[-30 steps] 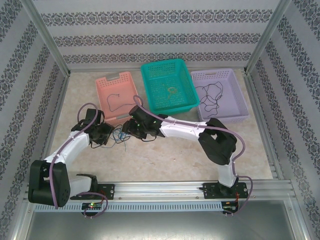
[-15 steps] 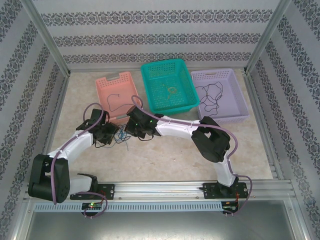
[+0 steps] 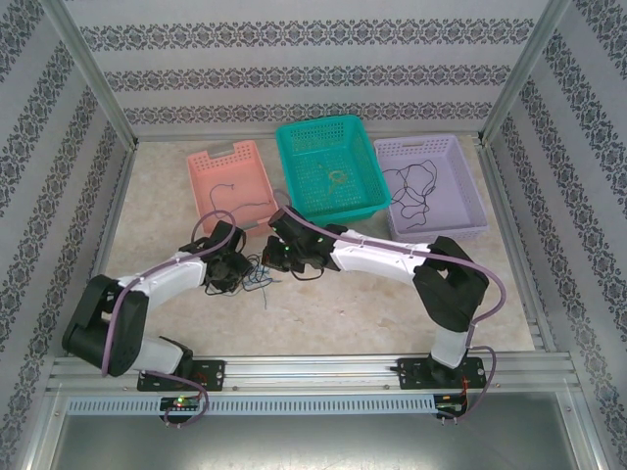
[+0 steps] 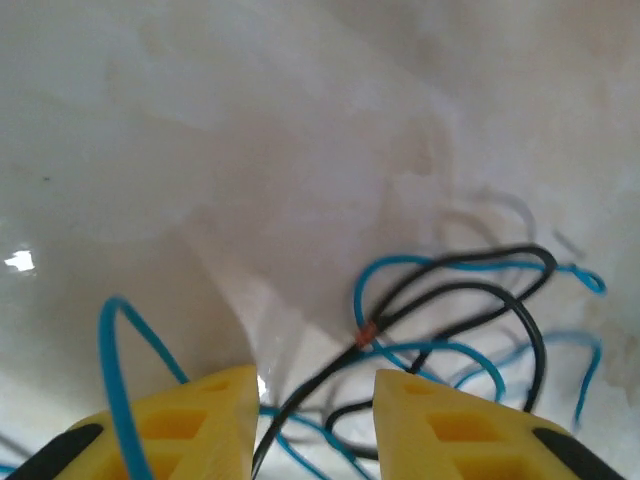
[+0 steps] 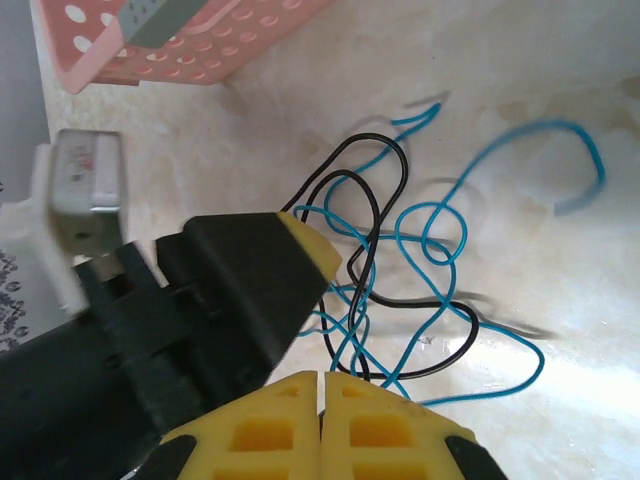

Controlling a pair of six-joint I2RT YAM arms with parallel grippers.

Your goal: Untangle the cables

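now, lowest in the overhead frame, both arms reach up from the rail and meet just left of centre, over the tangle (image 3: 257, 278) lying on the bare table (image 3: 333, 313). a second ago the left gripper (image 4: 312, 425) sat further toward the left edge; it has swung in and is close against the knot. its yellow tips stand spread. in its wrist view a black cable (image 4: 470, 290) runs down through the gap between them without being nipped, with a blue cable (image 4: 104, 345) arching at lower left.

the right gripper (image 5: 320, 395) has slid a little toward the right of the overhead frame, and the knot has gone with it. its tips are pressed together, and blue strands run in toward the seam at the bottom of its wrist view. whether one is actually caught there i cannot tell.

black and blue still cross several times, so nothing has come free. both grippers now flank the same knot, which looks like the set-up for one to anchor and the other to draw a strand out.

further up the frame, the pink basket (image 3: 196, 191) holds a short blue wire (image 3: 227, 193). the teal basket (image 3: 284, 166) holds a yellowish wire (image 3: 337, 176), and the purple basket (image 3: 475, 196) at upper right holds a long black wire (image 3: 411, 186).
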